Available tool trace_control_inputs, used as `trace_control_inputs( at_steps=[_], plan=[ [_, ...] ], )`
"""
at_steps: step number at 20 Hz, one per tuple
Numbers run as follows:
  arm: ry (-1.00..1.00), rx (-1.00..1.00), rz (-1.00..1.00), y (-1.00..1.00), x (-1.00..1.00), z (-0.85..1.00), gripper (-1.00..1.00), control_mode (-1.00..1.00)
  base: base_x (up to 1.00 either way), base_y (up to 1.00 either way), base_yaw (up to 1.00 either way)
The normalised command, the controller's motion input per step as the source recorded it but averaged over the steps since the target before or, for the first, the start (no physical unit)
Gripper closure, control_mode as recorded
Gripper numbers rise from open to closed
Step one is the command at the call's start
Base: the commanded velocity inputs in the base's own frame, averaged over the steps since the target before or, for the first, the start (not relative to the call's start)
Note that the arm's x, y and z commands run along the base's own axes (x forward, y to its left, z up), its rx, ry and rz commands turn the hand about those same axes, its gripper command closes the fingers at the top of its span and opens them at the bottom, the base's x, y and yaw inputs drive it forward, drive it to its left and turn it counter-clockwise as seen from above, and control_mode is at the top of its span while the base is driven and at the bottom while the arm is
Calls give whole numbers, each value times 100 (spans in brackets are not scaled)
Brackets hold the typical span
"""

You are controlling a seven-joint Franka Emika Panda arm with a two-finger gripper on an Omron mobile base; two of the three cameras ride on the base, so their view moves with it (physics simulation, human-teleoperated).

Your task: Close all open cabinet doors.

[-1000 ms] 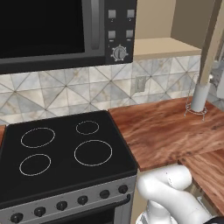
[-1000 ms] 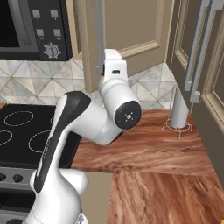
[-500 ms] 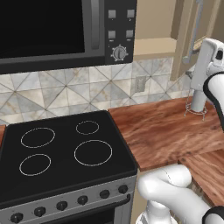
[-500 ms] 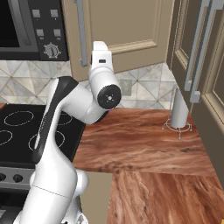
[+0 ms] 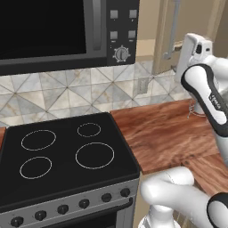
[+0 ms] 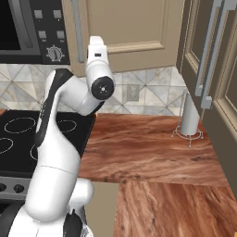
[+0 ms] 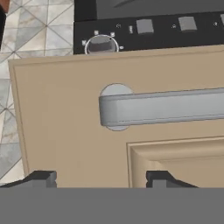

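A beige cabinet door (image 6: 134, 23) with a recessed panel hangs over the counter, right of the microwave, and still stands partly open. Its slim silver bar handle (image 6: 77, 28) runs along the edge nearest the microwave. In the hand view the same door (image 7: 65, 131) and handle (image 7: 162, 107) are very close. My gripper (image 7: 99, 178) is open, with the fingertips (image 7: 41, 177) wide apart and nothing between them, just short of the door face. My raised hand (image 5: 194, 46) is in front of the door (image 5: 162, 40). Two tall doors (image 6: 229, 69) with bar handles (image 6: 208, 51) stand at the right.
The black microwave (image 5: 53, 31) with its knob (image 7: 101, 44) hangs left of the door. Below are the black stove top (image 5: 67, 156), the wooden counter (image 6: 148, 143) and a grey paper towel holder (image 6: 189, 116) near the tall doors.
The arm has swung left towards the microwave, and the cabinet door has swung with it from edge-on and open to only partly open.
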Motion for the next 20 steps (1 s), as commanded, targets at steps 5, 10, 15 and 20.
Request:
trace_control_inputs(
  at_steps=[5,10,15,20],
  plan=[
    [4,2,0,21,73,0,-100,-100,0,0,0],
    [9,5,0,8,76,0,-100,-100,0,0,0],
    [14,8,0,1,65,0,-100,-100,0,0,0],
    [11,6,0,0,49,-4,-100,-100,0,0,0]
  ],
)
